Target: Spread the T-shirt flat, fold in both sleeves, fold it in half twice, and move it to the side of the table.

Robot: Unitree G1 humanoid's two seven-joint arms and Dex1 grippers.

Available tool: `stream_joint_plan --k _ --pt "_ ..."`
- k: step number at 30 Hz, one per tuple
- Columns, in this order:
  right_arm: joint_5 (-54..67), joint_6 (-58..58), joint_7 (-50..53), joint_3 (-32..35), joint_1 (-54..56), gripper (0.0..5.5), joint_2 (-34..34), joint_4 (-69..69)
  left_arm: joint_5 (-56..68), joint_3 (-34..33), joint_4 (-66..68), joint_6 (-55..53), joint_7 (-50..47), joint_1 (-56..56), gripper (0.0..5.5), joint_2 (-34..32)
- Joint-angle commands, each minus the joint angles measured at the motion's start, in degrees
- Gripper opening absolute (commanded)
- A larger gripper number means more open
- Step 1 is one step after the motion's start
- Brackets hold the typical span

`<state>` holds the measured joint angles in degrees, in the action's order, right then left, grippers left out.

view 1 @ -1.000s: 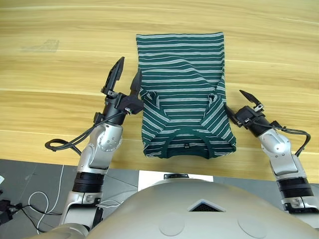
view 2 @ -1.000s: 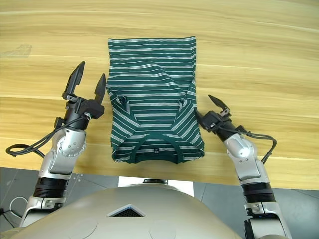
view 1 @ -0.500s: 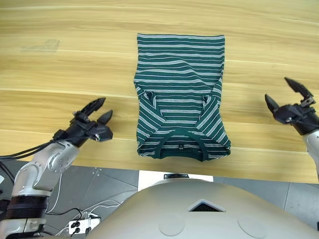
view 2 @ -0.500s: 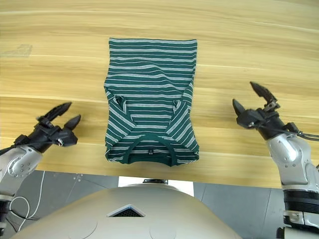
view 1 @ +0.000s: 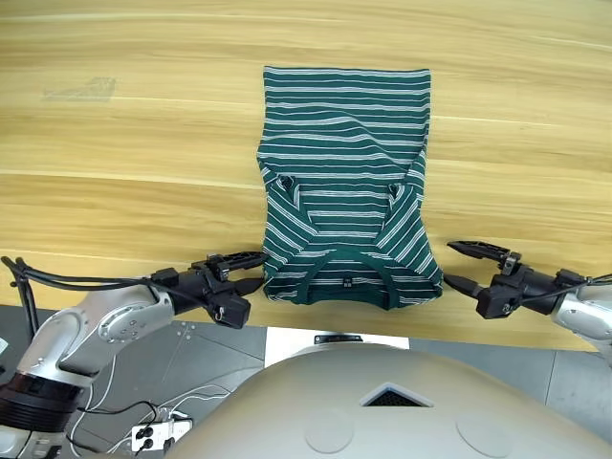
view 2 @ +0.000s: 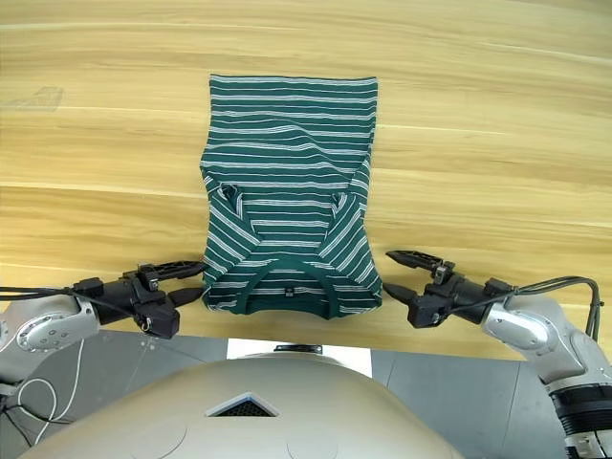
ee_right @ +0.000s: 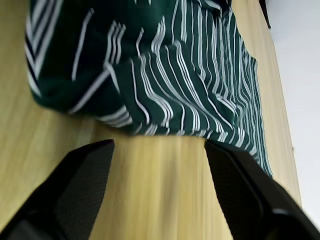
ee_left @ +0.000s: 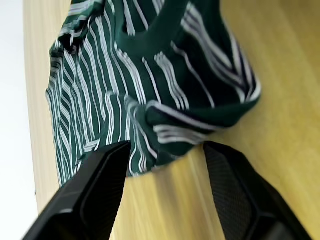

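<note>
The dark green, white-striped fabric T-shirt (view 1: pixel 346 172) lies flat on the light wooden table (view 1: pixel 134 143). Its collar is at 6 o'clock by the table's near edge and its hem at 12 o'clock. Both sleeves are folded inward over the chest.

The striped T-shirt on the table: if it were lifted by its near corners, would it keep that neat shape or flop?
Probably floppy: the T-shirt is thin cloth lying in soft wrinkles, so it would likely sag between the lifted corners. It looks light. The folded-in sleeves could slip open, since nothing visibly holds them.
</note>
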<state>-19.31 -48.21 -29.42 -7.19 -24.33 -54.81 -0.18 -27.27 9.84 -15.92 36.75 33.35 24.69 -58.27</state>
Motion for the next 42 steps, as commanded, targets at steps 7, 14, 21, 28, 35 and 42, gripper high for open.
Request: stream_joint_plan --k 7,14,21,28,35,42 --pt "-1.23 -0.05 -5.95 -7.16 3.25 3.36 -1.21 -0.28 -0.22 6.58 5.33 2.36 5.48 -5.44 2.76 -0.55" --pt "-1.11 -0.06 -7.09 -10.11 5.78 3.36 -0.83 0.56 -0.34 7.64 6.25 3.01 5.62 -5.52 2.76 -0.81" --pt "-0.78 -0.31 -7.16 -11.35 7.79 2.65 -1.11 1.74 -0.51 8.76 8.46 5.08 5.26 -6.84 2.06 -0.44" --pt "-0.45 -0.66 -7.63 -11.11 9.24 1.26 -2.23 3.84 -0.9 9.15 12.84 6.75 4.75 -7.58 0.8 -0.6" --pt "-0.71 -0.75 -7.74 -11.01 9.11 0.02 -3.42 5.05 -1.15 9.98 15.84 7.88 4.67 -10.17 0.01 0.23" --pt "-0.06 -1.55 -8.85 -11.93 12.55 0.0 -2.54 4.07 -0.5 10.99 18.21 9.12 3.95 -14.04 0.01 1.76"
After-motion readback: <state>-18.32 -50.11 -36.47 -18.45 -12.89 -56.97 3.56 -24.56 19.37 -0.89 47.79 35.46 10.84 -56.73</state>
